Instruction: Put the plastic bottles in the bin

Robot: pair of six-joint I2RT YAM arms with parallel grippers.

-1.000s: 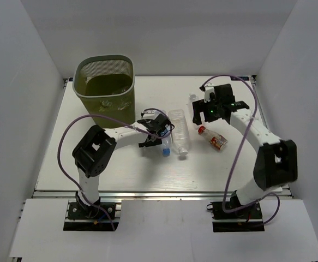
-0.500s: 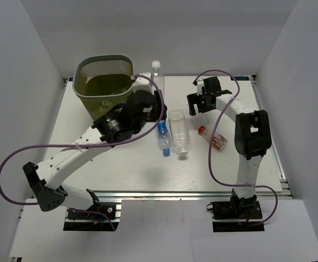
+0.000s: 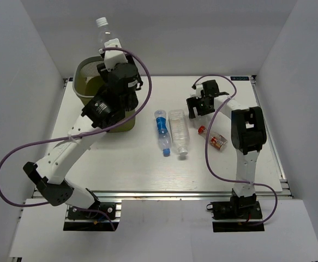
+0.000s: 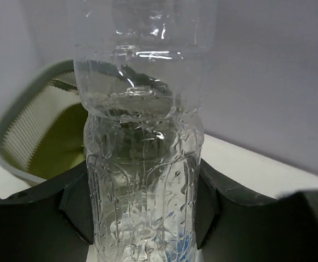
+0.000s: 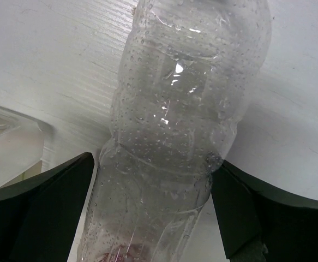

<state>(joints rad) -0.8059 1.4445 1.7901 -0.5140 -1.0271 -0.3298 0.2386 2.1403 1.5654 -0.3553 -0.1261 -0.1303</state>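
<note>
Holding: the left gripper (image 4: 142, 215) clamps the lower body of 1 clear bottle (image 4: 142, 136), fingers pressed on both sides.
Location: upper left of the top view, raised by the bin (image 3: 78, 81), whose rim shows behind and below in the wrist view.
Axis: long axis near vertical, white cap (image 3: 100, 22) uppermost.
Handling: apparently empty, so light. The thin crinkled wall likely dents and slips, so grip across the ribbed mid-body.
Other hand: the right gripper (image 5: 148, 218) has its fingers spread wide, straddling a second bottle (image 5: 186, 109) without pinching it.
Second axis: lying flat on the table (image 3: 120, 164), lengthwise between the fingers; cap end unseen.
Remaining: 3 at centre frame: blue-labelled bottle (image 3: 161, 131), larger bottle (image 3: 179, 131), red-capped bottle (image 3: 214, 139).
</note>
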